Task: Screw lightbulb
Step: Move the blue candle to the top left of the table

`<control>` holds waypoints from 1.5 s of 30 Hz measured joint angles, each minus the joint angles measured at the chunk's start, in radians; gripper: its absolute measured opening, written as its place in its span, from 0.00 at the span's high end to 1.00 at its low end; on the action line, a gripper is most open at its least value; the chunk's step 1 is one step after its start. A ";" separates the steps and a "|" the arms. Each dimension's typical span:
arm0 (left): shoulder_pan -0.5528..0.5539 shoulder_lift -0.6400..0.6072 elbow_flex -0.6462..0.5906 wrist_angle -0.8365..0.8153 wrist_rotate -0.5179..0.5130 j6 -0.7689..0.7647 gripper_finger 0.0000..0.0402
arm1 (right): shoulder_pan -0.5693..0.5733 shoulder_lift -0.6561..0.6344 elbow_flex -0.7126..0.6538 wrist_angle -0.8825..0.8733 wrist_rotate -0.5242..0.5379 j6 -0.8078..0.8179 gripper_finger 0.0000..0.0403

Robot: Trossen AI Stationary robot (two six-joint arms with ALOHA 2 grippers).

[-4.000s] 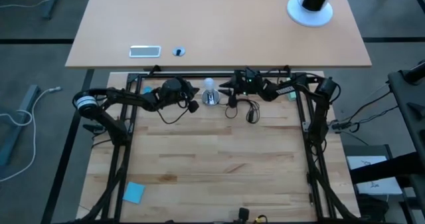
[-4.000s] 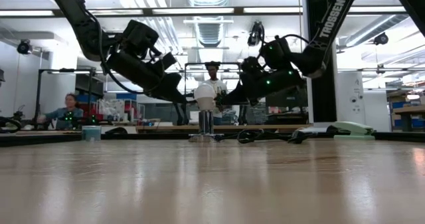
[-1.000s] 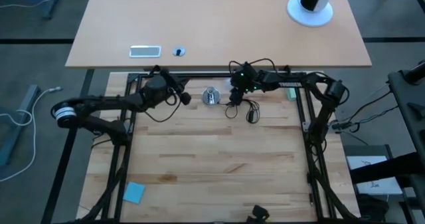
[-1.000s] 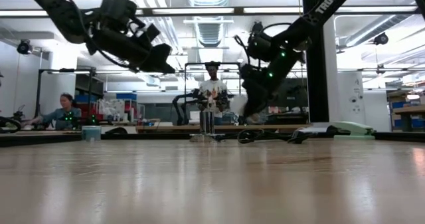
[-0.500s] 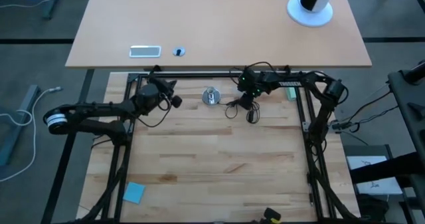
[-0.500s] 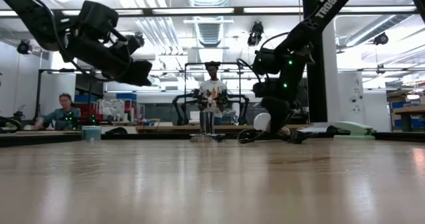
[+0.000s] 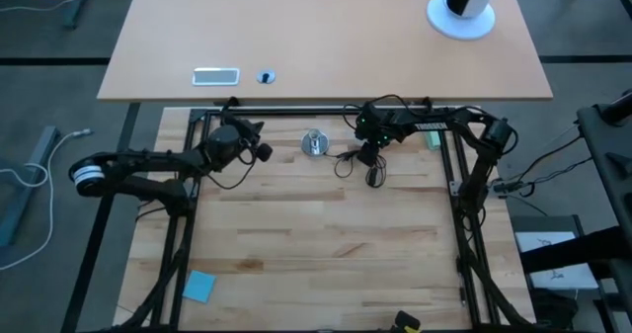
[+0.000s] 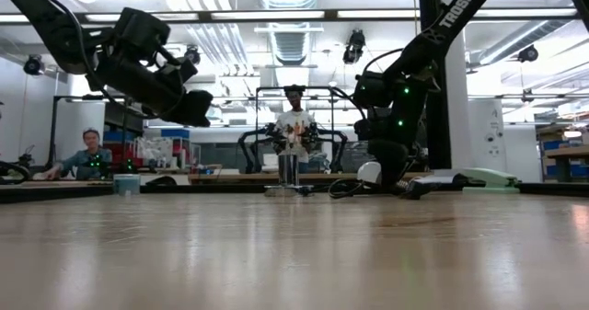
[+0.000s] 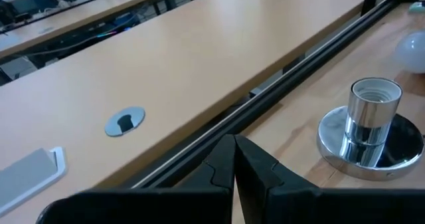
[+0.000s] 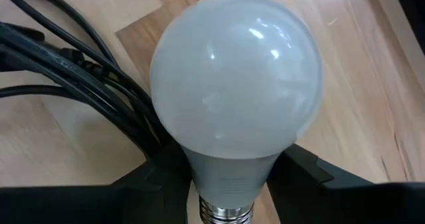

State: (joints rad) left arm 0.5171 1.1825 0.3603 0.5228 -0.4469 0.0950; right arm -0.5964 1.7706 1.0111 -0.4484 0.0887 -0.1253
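"TROSSEN" reads in white letters on the dark arm (image 8: 453, 16).

In the high view the lightbulb cannot be made out beneath the right claw (image 7: 367, 155). In the right wrist view the lightbulb (image 10: 236, 78) is cut off at the frame's bottom edge across its screw base, and whether it is gripped cannot be told. In the left wrist view only a blurred sliver of it is seen at the right edge.
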 joint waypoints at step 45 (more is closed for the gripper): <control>0.465 0.490 0.780 -1.424 0.106 -0.265 0.68 | -0.005 -0.273 0.008 -0.002 0.010 0.019 0.37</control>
State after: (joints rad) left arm 0.9822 1.6721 1.1405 -0.9009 -0.3414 -0.1702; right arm -0.6014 1.4972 1.0191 -0.4506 0.0982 -0.1062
